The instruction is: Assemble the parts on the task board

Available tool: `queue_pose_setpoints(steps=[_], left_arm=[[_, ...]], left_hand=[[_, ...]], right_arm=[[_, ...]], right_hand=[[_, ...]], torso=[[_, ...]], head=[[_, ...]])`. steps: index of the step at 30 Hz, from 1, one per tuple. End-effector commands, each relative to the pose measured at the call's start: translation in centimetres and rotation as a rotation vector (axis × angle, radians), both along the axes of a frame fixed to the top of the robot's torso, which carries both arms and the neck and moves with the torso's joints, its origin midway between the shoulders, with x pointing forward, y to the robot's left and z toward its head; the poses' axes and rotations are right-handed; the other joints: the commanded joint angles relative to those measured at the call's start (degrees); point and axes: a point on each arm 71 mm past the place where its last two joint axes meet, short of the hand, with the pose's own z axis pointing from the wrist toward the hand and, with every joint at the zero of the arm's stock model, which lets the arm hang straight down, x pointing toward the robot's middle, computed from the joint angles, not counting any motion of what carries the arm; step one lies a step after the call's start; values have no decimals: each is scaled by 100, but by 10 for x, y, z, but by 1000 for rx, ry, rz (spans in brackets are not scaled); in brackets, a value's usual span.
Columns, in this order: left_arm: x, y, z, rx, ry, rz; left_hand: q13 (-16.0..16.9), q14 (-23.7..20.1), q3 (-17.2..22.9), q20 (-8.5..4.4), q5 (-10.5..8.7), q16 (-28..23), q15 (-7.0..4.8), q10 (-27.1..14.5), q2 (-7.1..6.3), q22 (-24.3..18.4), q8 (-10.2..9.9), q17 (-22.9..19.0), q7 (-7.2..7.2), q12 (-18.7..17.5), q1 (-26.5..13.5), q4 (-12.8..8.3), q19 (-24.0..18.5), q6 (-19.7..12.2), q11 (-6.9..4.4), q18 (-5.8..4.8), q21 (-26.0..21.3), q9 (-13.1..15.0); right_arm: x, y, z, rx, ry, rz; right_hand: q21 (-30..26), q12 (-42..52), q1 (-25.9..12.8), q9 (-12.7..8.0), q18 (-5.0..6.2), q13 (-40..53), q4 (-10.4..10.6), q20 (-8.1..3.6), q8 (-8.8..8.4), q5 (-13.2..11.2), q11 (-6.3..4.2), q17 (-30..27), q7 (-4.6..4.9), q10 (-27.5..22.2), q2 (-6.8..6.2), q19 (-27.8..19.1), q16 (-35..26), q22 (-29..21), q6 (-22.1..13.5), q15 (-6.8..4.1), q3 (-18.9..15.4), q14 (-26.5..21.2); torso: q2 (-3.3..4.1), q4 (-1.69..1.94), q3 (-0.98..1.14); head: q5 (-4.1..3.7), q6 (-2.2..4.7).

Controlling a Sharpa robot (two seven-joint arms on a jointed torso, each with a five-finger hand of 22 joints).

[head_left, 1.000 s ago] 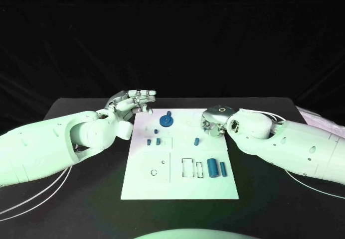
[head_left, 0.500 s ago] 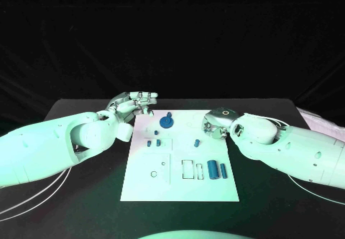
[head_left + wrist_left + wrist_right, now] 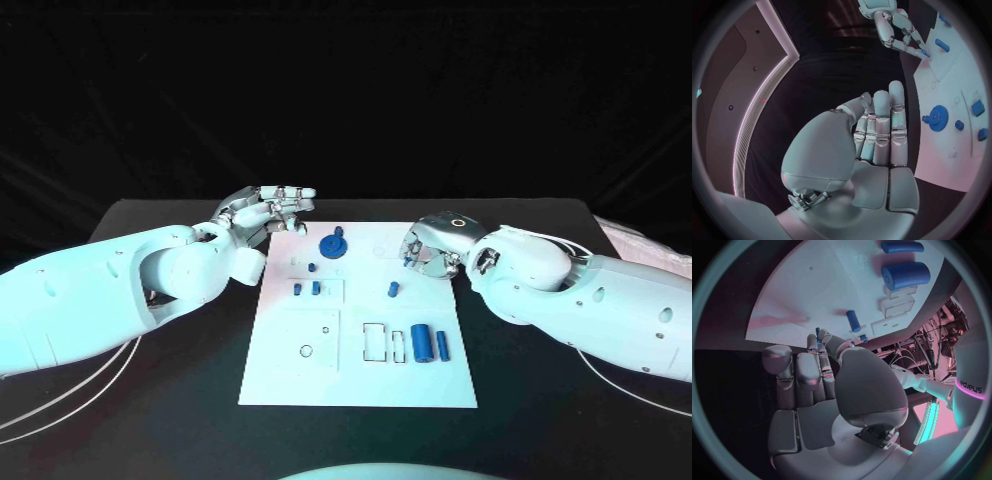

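Black table [image 3: 173, 360], task board [image 3: 361, 380] centred, hands at its far corners

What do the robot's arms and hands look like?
Both arms are fat, smooth white shells with small dark dots and thin white cables trailing beneath. The left hand is mostly white and the right hand shiny silver, both with jointed fingers. The right wrist has a round ringed cap.
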Motion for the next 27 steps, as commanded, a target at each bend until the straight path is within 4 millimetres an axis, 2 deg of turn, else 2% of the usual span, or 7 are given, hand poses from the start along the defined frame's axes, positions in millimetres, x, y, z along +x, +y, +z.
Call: queue_pose_setpoints(steps=[1, 6, 11, 17, 19, 22, 27], left_arm=[[0, -1, 0, -6, -2, -23], [0, -1, 0, -6, -1, -23], [1, 0, 0, -10, 5, -19], [2, 1, -1, -15, 8, -13], [1, 0, 0, -17, 9, -15], [1, -1, 0, -18, 9, -17], [1, -2, 0, -20, 9, -21]], left_hand=[[-5, -36, -9, -2, 21, -24, -14, -11, -9, 5, 11, -8, 0, -6, 31, -27, -26, -18, -27, 57, 26, -5], [-12, -37, -12, -1, 20, -23, -11, -15, -9, 14, 11, -11, 3, -11, 16, -30, -33, -26, -23, 56, 32, -8], [-12, -37, -12, -1, 20, -23, -11, -15, -9, 14, 11, -11, 3, -11, 16, -30, -33, -26, -23, 56, 32, -8], [-12, -37, -12, -1, 20, -23, -11, -15, -9, 14, 11, -11, 3, -11, 16, -30, -33, -26, -23, 56, 32, -8], [-12, -37, -12, -1, 20, -23, -11, -15, -9, 14, 11, -11, 3, -11, 16, -30, -33, -26, -23, 56, 32, -8], [-14, -37, -13, -1, 20, -23, -10, -17, -9, 16, 11, -12, 4, -12, 12, -31, -35, -28, -22, 55, 34, -9], [-18, -38, -14, 0, 20, -22, -9, -20, -9, 21, 12, -14, 6, -15, 6, -34, -40, -33, -21, 54, 38, -11]], right_arm=[[-6, 7, 7, 55, -19, 35], [-17, 19, 13, 101, -20, 77], [-35, 40, 19, 153, 2, 145], [-47, 64, 21, 180, 25, 211], [-50, 72, 20, 183, 34, 229], [-54, 81, 15, 187, 49, 251], [-58, 96, 3, 181, 84, 278]], right_hand=[[43, -30, -65, 11, -62, -7, 16, 4, 11, -11, 26, 15, 30, 33, -11, 46, 37, 18, 31, -4, -30, 199], [53, -33, -68, 12, -64, -9, 20, 5, 10, -9, 30, 25, 34, 36, -11, 52, 46, 34, 31, -3, -33, 200], [57, -38, -64, 13, -64, -13, 19, 6, 7, -4, 36, 26, 43, 38, -8, 55, 48, 36, 28, -2, -33, 199], [64, -43, -54, 14, -65, -17, 15, 6, 5, 1, 40, 30, 50, 41, -1, 59, 52, 45, 27, -2, -29, 198], [64, -43, -54, 14, -65, -17, 15, 6, 5, 1, 40, 30, 50, 41, -1, 59, 52, 45, 27, -2, -29, 198], [69, -48, -46, 15, -65, -20, 12, 7, 2, 5, 43, 35, 56, 42, 5, 62, 58, 52, 24, -1, -26, 197], [64, -54, -36, 16, -63, -25, 6, 8, -1, 11, 47, 33, 63, 43, 12, 58, 57, 41, 22, 0, -21, 194]], torso=[[0, 4, 1], [4, 9, -1], [13, 11, 4], [6, 1, -19], [5, 12, -18], [8, 5, -13], [11, 11, -15]], head=[[10, 7], [44, 14], [178, 7], [311, -41], [350, -65], [421, -100], [467, -151]])
